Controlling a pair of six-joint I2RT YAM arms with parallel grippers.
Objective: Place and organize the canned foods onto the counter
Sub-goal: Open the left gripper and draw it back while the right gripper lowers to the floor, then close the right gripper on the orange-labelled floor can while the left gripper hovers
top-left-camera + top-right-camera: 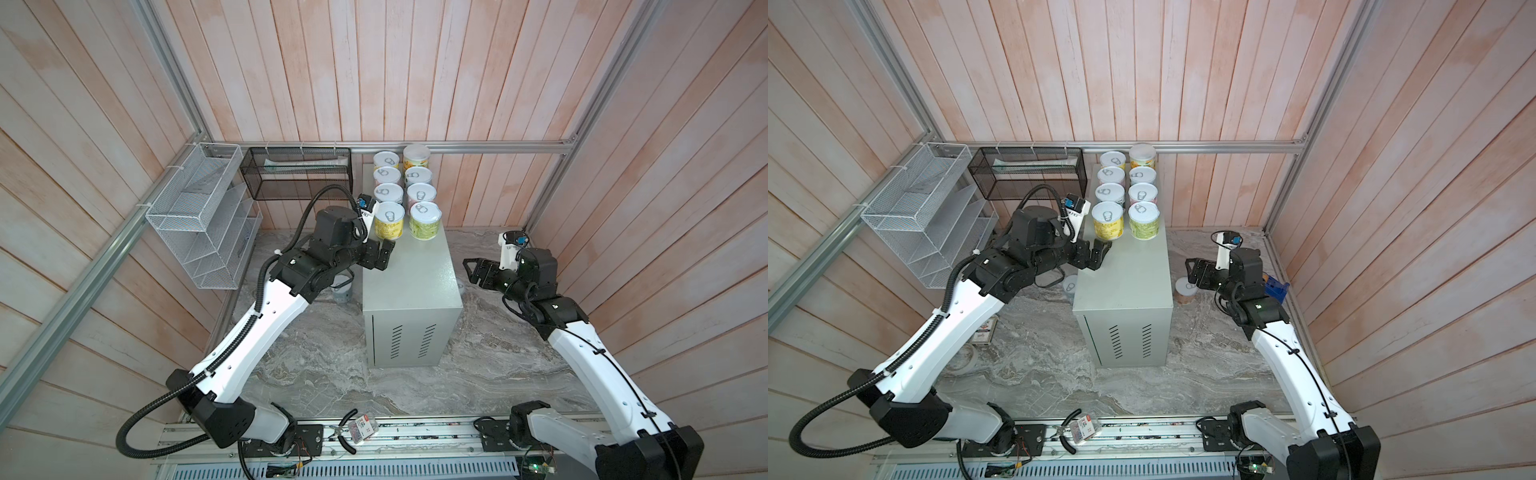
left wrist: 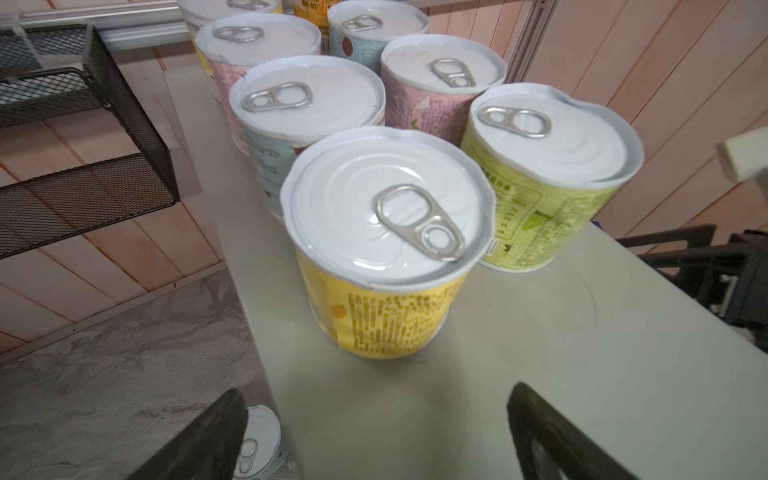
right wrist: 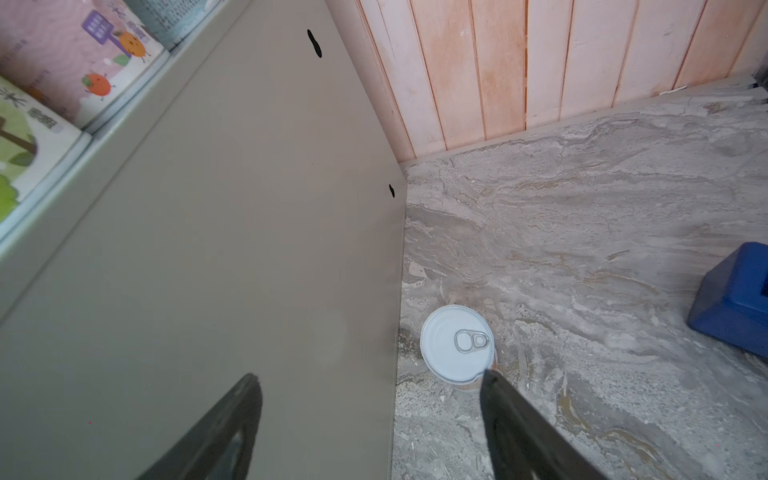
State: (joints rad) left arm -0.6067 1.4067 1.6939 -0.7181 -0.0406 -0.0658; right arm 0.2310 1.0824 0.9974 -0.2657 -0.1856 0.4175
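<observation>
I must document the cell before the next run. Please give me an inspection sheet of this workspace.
Surface: grey marble, no spill seen.
Job's things: eight cans in two rows on the counter; left can and right can on the marble beside it.
Clutter: blue block; packet on the front rail.
Grippers: left gripper open, empty; right gripper open, empty.
Cables: black conduit along the left arm.
Surroundings: plank walls, white wire rack, black mesh basket.

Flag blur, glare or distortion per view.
Both top views: pink wooden wall planks splay outward, wide-angle; otherwise sharp. Left wrist view: yellow-labelled cylindrical tin, silver lid washed near white. Right wrist view: pink-labelled tin close to the lens looks soft.
</observation>
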